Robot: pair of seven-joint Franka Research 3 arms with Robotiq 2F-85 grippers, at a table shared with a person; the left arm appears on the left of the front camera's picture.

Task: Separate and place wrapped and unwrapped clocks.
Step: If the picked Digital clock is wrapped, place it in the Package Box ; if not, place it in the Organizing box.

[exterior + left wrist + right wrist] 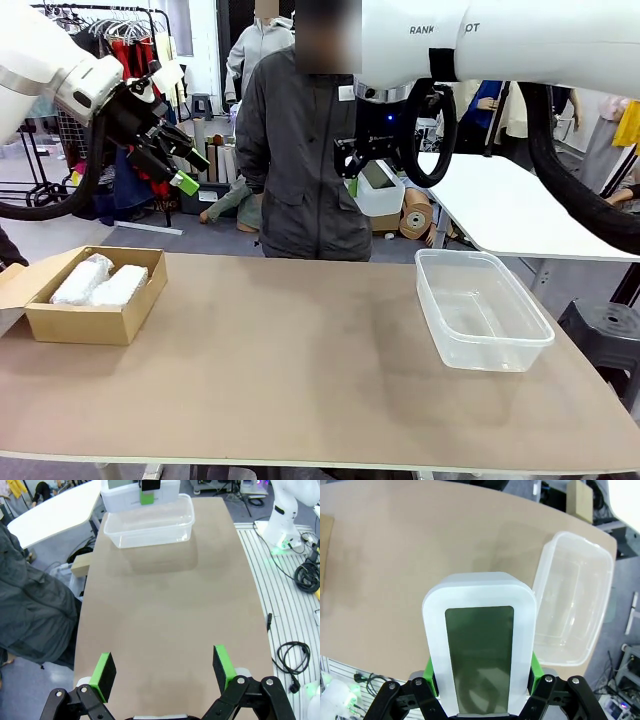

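Two wrapped clocks (82, 282) (120, 285), lumpy white plastic bundles, lie side by side in the cardboard box (95, 325) at the table's left. The unwrapped clock (480, 645) is white with a grey-green screen, and my right gripper (482, 677) is shut on its lower sides. In the front view that gripper (366, 168) holds the clock (380, 190) in the air to the left of the clear plastic container (482, 310). High at the left, my left gripper (190, 168) hangs open with nothing in it; in its own wrist view the left gripper (162, 670) looks down the bare table.
A person in a grey jacket (300, 170) stands at the far edge, hands out of sight. The clear container (575, 595) holds nothing. A white table (510, 210) stands behind to the right. Cables (292, 660) lie on the floor beside the table.
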